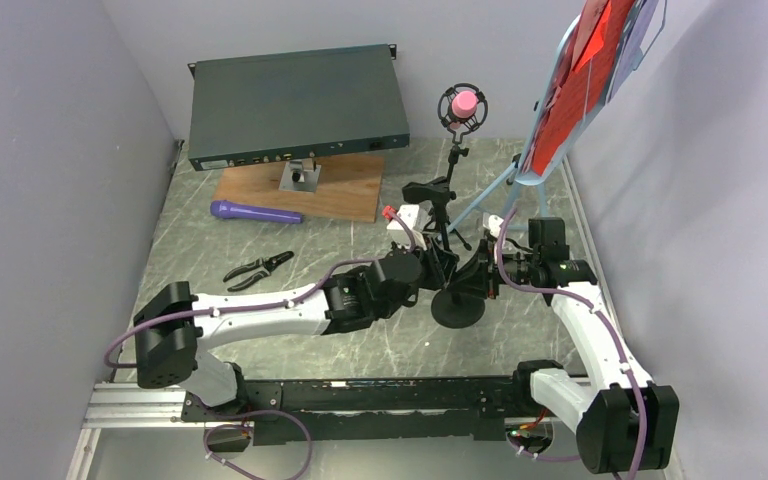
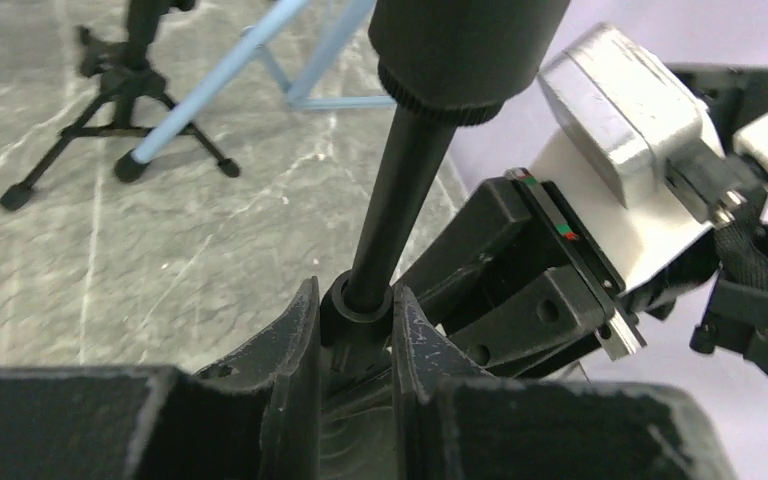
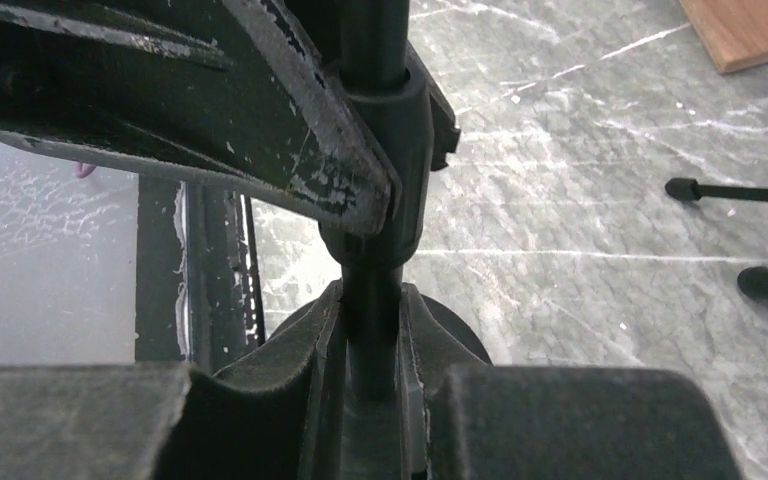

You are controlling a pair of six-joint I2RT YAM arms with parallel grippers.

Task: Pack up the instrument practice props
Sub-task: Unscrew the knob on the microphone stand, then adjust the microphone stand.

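Observation:
A black round-base mic holder [image 1: 457, 306] stands at the table's middle front, and both grippers hold its pole. My left gripper [image 1: 440, 268] [image 2: 357, 300] is shut on the collar of the pole [image 2: 400, 190]. Just below it, my right gripper [image 1: 482, 272] [image 3: 372, 300] is shut on the same pole, above the round base [image 3: 460, 340]. Behind stands a black tripod mic holder [image 1: 432, 195] [image 2: 120, 80]. A pink microphone [image 1: 464, 103] sits in a black mount above. A purple microphone [image 1: 255, 211] lies to the left. The light-blue music tripod [image 1: 550, 150] carries red sheets [image 1: 585, 80].
A dark green rack box [image 1: 295, 105] lies at the back, with a brown wooden board [image 1: 345, 190] in front of it. Black pliers [image 1: 258, 267] lie near the left arm. The white and red camera mount of my left wrist shows by the tripod's legs. Walls close in on both sides.

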